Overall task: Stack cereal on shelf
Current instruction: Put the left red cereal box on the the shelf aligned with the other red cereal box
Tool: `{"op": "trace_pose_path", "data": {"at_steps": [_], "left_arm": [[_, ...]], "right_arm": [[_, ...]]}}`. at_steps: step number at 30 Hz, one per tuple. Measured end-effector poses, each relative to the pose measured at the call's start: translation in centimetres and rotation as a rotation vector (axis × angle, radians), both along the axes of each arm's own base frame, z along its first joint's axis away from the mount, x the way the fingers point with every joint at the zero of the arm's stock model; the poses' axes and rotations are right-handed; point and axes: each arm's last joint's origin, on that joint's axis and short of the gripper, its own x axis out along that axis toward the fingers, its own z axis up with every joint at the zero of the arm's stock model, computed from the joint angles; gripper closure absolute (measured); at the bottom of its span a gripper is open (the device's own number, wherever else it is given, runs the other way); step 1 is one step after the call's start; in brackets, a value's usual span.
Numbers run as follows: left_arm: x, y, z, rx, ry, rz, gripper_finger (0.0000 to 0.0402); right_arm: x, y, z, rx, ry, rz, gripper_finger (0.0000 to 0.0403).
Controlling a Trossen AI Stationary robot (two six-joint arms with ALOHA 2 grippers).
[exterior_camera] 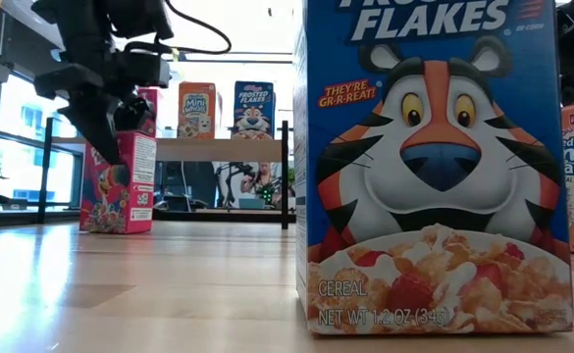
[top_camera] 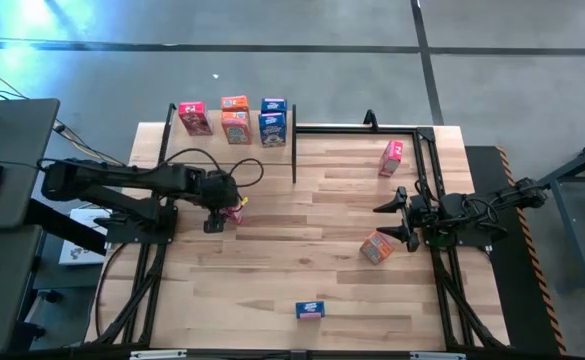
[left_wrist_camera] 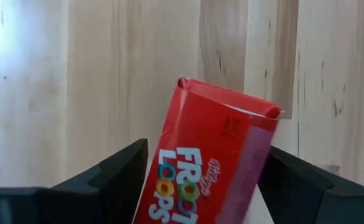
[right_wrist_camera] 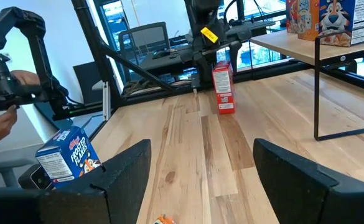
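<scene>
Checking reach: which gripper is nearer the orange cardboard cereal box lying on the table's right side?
Right. The right gripper sits just beside the orange cardboard cereal box; the left gripper is far across the table.

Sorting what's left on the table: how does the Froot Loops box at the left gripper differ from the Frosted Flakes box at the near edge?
The Froot Loops box is red; the Frosted Flakes box is blue. The Froot Loops box sits between the left gripper's open fingers; the Frosted Flakes box stands alone, untouched. Both are small cereal boxes on the tabletop, not the shelf.

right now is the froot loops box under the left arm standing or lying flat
Standing upright: the Froot Loops box rests on its bottom end on the table, between the left pincer's open fingers.
</scene>
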Motion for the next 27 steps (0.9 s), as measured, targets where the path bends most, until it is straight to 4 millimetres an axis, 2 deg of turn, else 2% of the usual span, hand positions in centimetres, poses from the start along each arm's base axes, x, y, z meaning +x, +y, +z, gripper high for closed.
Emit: {"op": "trace_pose_path", "data": {"at_steps": [16,27], "left_arm": [[0.22,-0.01,-0.37,-0.013,0.02,-0.01,0.0242],[0.18,-0.07,-0.37,-0.029,0.021,-0.012,0.0255]], "right_arm": [[0.0,0.0,0.0,0.0,0.0,0.0,0.0128],[0.0,0.0,0.0,0.0,0.0,0.0,0.0128]]}}
